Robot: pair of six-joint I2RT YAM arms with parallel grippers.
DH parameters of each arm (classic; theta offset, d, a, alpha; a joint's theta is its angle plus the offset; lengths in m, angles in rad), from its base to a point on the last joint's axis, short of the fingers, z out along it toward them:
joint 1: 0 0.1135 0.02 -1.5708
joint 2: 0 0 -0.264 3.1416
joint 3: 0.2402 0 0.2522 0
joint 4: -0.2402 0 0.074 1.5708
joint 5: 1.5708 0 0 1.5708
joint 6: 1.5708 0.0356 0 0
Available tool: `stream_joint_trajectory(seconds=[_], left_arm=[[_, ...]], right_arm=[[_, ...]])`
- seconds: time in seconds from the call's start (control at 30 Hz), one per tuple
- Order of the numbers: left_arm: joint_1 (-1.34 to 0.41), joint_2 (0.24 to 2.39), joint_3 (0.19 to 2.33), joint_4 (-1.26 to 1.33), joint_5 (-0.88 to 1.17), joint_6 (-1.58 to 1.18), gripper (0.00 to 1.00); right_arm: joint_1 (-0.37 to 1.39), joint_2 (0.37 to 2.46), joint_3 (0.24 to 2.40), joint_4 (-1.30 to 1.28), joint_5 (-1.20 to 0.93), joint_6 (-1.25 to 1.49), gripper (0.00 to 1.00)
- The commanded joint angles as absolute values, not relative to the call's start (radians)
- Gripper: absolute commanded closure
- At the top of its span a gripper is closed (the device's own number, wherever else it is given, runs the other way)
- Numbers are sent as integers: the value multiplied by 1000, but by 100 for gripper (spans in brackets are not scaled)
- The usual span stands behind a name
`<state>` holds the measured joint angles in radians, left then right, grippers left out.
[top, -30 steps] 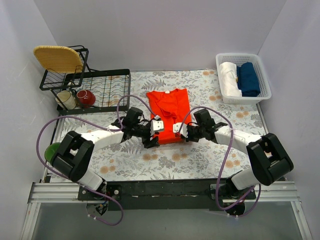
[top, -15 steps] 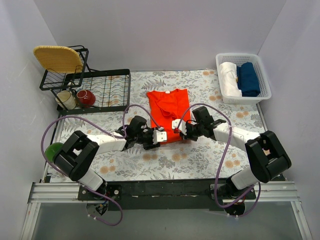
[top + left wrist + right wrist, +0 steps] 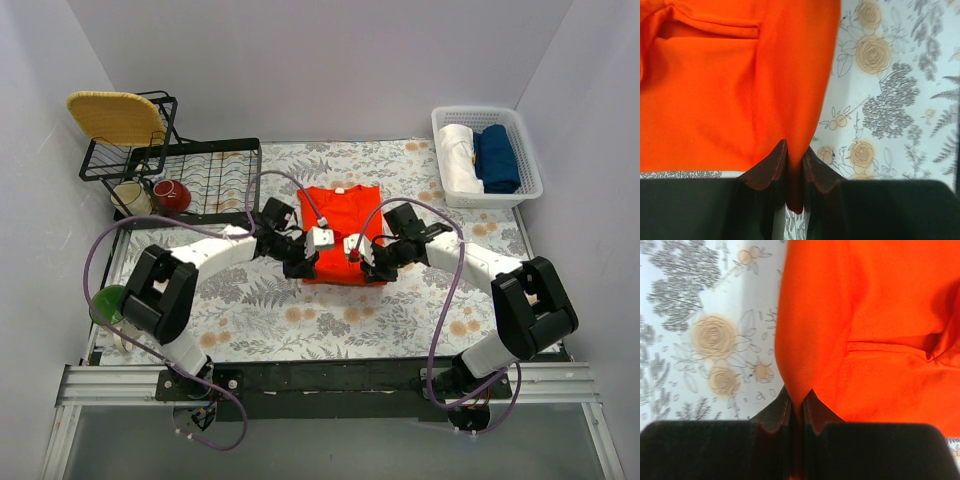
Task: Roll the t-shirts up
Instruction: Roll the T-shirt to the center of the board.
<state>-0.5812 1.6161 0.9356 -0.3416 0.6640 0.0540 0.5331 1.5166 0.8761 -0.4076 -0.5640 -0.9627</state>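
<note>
The orange-red t-shirt (image 3: 340, 212) lies on the floral table cover in the middle of the top view, its small white neck tag at the far end. My left gripper (image 3: 318, 246) is shut on the shirt's near left edge, and a fold of fabric is pinched between its fingers (image 3: 795, 156). My right gripper (image 3: 357, 248) is shut on the near right edge in the same way (image 3: 797, 401). Both grippers sit side by side over the near half of the shirt. In the wrist views the lifted cloth (image 3: 715, 90) (image 3: 880, 315) drapes away from the jaws.
A black wire dish rack (image 3: 200, 180) stands at the back left with a yellow woven plate (image 3: 115, 117), a cream mug (image 3: 130, 198) and a red mug (image 3: 172, 195). A white basket (image 3: 530, 160) at the back right holds a white roll (image 3: 459, 155) and a blue roll (image 3: 497, 158). A green object (image 3: 105, 303) sits at the left edge.
The left gripper closed on the shirt's near edge. Both grippers moved only slightly, and the visible shirt is much the same.
</note>
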Motion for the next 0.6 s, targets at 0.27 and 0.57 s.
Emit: stream_joint_trajectory(seconds=[0.27, 0.57], left_arm=[[-506, 1796, 1219, -957, 966, 193, 100], [-494, 1907, 1282, -960, 959, 201, 100]], right_arm=[[471, 1672, 1093, -1107, -778, -1253, 93], [408, 1882, 1249, -1226, -790, -1339, 94]])
